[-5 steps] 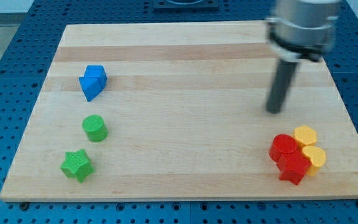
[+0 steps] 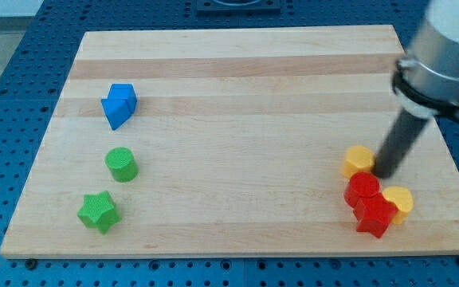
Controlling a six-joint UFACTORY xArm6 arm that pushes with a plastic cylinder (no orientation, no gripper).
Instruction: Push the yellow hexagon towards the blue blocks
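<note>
The yellow hexagon point(image 2: 357, 160) lies on the wooden board point(image 2: 237, 72) at the view's lower right. My tip point(image 2: 386, 173) stands just right of it, touching or nearly touching it, above the red blocks. The blue blocks point(image 2: 119, 104) sit together at the view's upper left, far from the hexagon. The rod slants up to the arm's grey end at the view's top right.
Two red blocks point(image 2: 368, 202) lie just below the hexagon, with another yellow block point(image 2: 400, 202) at their right. A green cylinder point(image 2: 122, 163) and a green star point(image 2: 98, 211) lie at the view's lower left, below the blue blocks.
My tip has moved right and down, to the hexagon's right side. The yellow hexagon has slid left, from the right of the red blocks to above them.
</note>
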